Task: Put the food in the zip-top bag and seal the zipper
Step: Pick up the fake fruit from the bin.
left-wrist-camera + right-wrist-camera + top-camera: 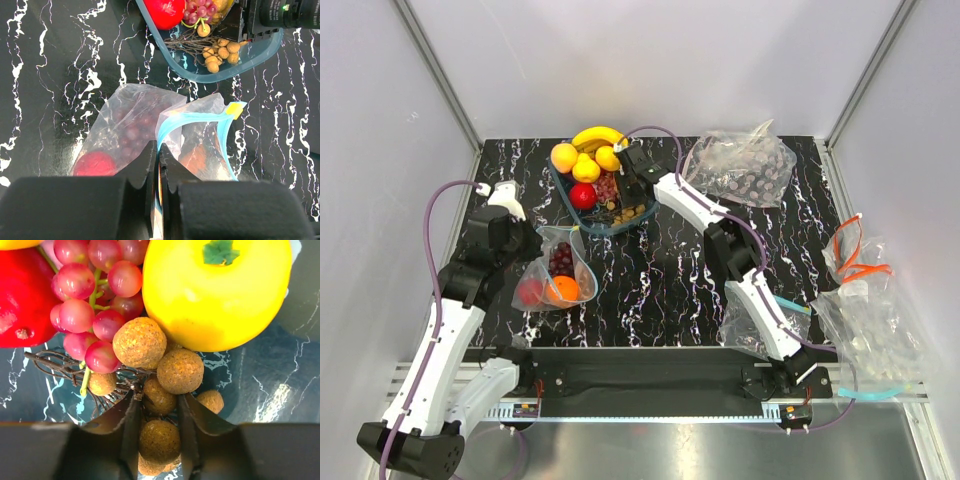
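L hand [159, 165]: fingers pressed together, pinching the zipper [192, 119] on one lip of the bag [127, 115].

- From the pinch the blue strip arcs away ahead of the fingertips to a yellow tab [234, 110], then runs back toward the hand on the right of the wrist view. Mouth gapes, not sealed.
- Bag hangs from the fingertips.
- Inside: bagged apple [95, 164] just left of the fingers, dark grapes [132, 134] a bit further ahead, orange [197, 156] just right of them.
- Bowl [225, 75] sits well ahead of this hand, past the bag, not touching it.

R hand [159, 402]: down in the bowl, fingers closed in on the nuts [140, 342].

- A finger sits against each side of one brown ball. More balls are stacked at the tips and just beyond.
- Ahead-left of the tips: red grapes [75, 315], stems trailing under the cluster.
- Further left: bowl apple [20, 300].
- Ahead-right: big yellow fruit [215, 295], touching the top nuts.
- Top view: banana [597, 135] at the bowl's far rim, beyond the hand, w/ more yellow-orange fruit next to it.

Spare bags [740, 168], crumpled, lie off to the R arm's right, apart from both hands.
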